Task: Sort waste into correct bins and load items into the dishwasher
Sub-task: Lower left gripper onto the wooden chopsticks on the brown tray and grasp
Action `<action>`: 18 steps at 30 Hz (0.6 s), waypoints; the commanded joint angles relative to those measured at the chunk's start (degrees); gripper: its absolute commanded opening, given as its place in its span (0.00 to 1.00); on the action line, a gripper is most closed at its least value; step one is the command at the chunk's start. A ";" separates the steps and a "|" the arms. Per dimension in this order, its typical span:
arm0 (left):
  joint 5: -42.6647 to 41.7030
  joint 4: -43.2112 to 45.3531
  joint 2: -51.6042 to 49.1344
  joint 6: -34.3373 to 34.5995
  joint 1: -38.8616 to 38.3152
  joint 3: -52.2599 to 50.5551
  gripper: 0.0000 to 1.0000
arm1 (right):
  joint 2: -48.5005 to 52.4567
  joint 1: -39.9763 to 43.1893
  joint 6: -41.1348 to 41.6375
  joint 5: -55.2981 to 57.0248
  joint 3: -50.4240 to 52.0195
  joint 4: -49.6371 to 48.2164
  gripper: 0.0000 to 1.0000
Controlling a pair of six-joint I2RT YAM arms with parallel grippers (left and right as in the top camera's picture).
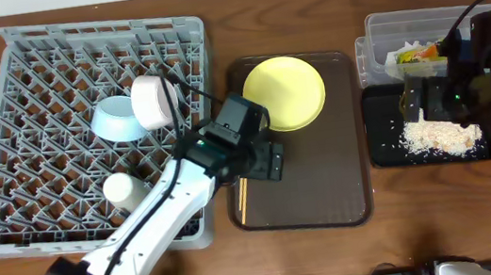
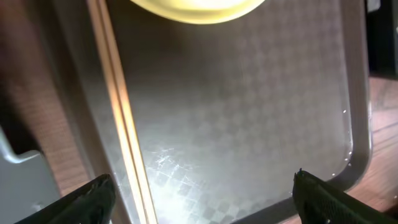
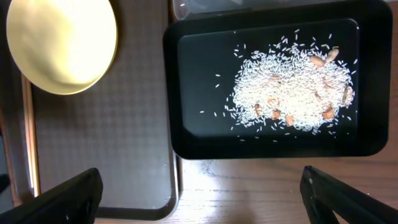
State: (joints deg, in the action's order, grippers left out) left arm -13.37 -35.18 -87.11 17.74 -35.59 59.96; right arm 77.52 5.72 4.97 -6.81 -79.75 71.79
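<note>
Fingers (image 2: 87, 200) of the left gripper (image 2: 202, 199) are spread wide with nothing between them, hanging low over the brown tray (image 2: 249, 112). The chopsticks (image 2: 121, 118) lie right there along the tray's left edge, just inside the left fingertip, side by side and touching. The yellow plate (image 1: 284, 92) sits at the tray's far end, apart from the chopsticks.

Over to the right gripper (image 3: 202, 202): its fingers (image 3: 62, 199) are wide apart too, empty, poised above the black tray (image 3: 174, 74). The rice scraps (image 3: 286, 87) are heaped inside that black tray, toward its right side, with a few brownish bits mixed in and loose grains scattered around. Behind it, the clear tub (image 1: 374, 30) holds the crumpled wrapper (image 1: 417, 52).

In the grey dish rack (image 1: 23, 110) on the left, the blue bowl (image 1: 117, 119) and white bowl (image 1: 155, 100) lean together, tilted among the pegs. A small white cup (image 1: 122, 189) stands nearer the front, close to the left arm.
</note>
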 commanded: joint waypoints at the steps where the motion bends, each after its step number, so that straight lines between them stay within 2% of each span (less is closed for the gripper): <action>1: 0.52 0.13 -4.09 -0.24 -0.87 -0.52 0.91 | 0.13 0.33 -0.74 0.13 -0.07 0.22 0.99; 8: 0.42 1.97 -11.15 0.35 -1.14 -0.52 0.91 | 0.13 0.33 -0.76 0.13 -0.07 0.37 0.99; 18: -0.31 2.78 -12.90 0.33 -1.14 -0.52 0.91 | 0.13 0.33 -0.74 0.13 -0.07 0.42 0.99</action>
State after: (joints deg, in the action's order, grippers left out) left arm -13.39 -32.69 -99.24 17.98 -36.56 59.79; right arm 77.52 5.72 4.97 -6.81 -79.75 72.16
